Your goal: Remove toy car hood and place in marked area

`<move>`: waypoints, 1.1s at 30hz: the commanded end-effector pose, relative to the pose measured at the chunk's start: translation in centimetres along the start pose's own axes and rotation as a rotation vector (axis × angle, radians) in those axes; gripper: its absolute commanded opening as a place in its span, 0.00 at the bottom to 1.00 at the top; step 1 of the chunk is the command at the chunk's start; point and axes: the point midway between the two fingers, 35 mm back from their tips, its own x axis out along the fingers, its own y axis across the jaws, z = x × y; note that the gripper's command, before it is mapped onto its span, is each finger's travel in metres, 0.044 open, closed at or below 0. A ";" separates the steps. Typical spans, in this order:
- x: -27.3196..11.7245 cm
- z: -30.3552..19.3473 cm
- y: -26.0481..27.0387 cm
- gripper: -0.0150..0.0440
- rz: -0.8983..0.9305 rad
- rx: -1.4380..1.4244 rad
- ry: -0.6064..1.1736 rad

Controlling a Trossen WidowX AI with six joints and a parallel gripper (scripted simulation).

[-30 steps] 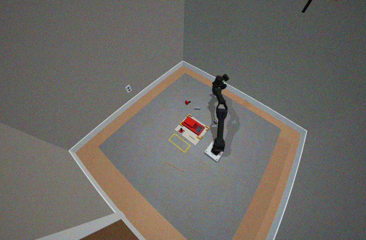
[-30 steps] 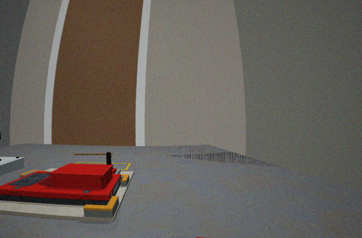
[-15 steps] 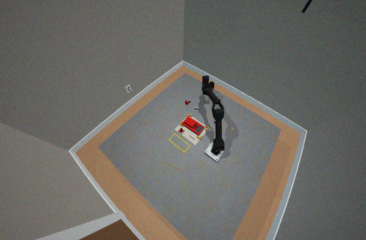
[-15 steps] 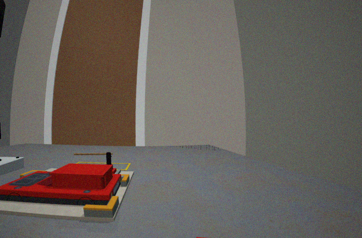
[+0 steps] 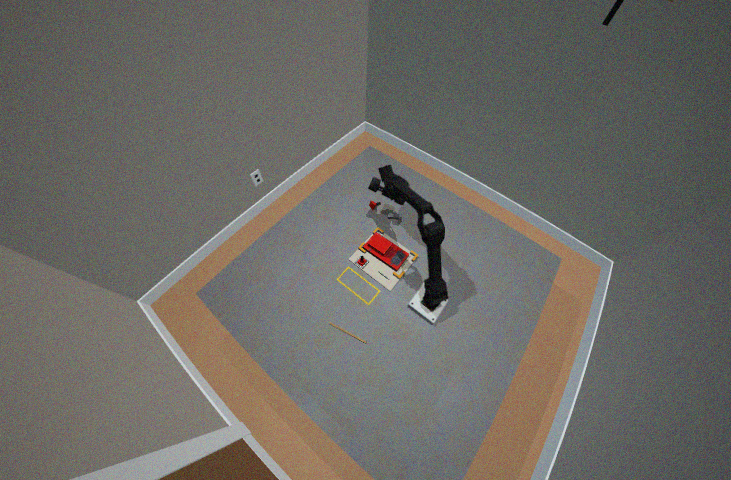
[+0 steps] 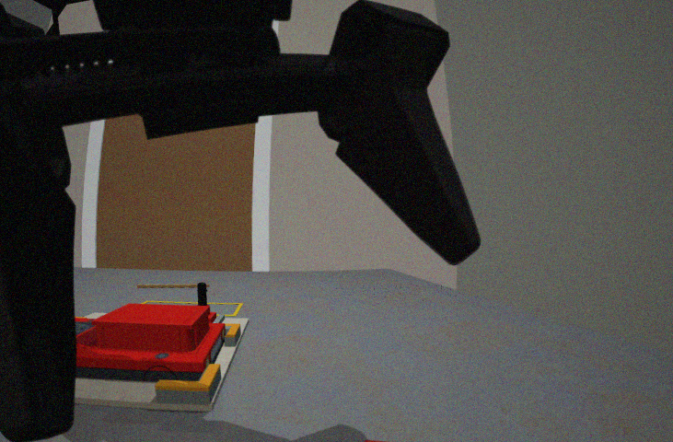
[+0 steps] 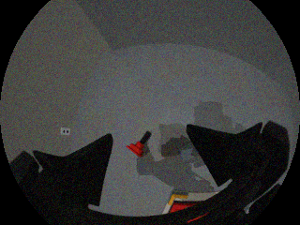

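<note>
The red toy car (image 5: 387,261) (image 6: 138,360) sits on a pale board with orange corner blocks. It has a raised red block (image 5: 379,243) (image 6: 149,316) at one end and a dark grey area (image 5: 398,258) at the other. I cannot tell which part is the hood. The marked area is a yellow outline (image 5: 364,279) (image 6: 238,309) beside the board. My gripper (image 5: 379,176) (image 6: 246,346) (image 7: 150,133) is wide open and empty, raised above the table beyond the board, away from the car. In the exterior view, its left finger hides part of the car.
A red piece with a black stem (image 5: 372,204) (image 7: 137,148) lies beyond the board. Another red piece with a dark stem (image 5: 362,260) stands on the board (image 5: 371,271) (image 6: 112,390). A thin orange stick (image 5: 348,333) (image 6: 165,285) lies past the outline.
</note>
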 end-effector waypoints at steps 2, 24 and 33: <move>-3.3 -5.3 0.4 1.00 0.006 -0.332 0.160; -14.2 -19.6 -4.7 1.00 0.153 -1.294 0.674; -13.8 -19.8 -4.7 1.00 0.153 -1.294 0.674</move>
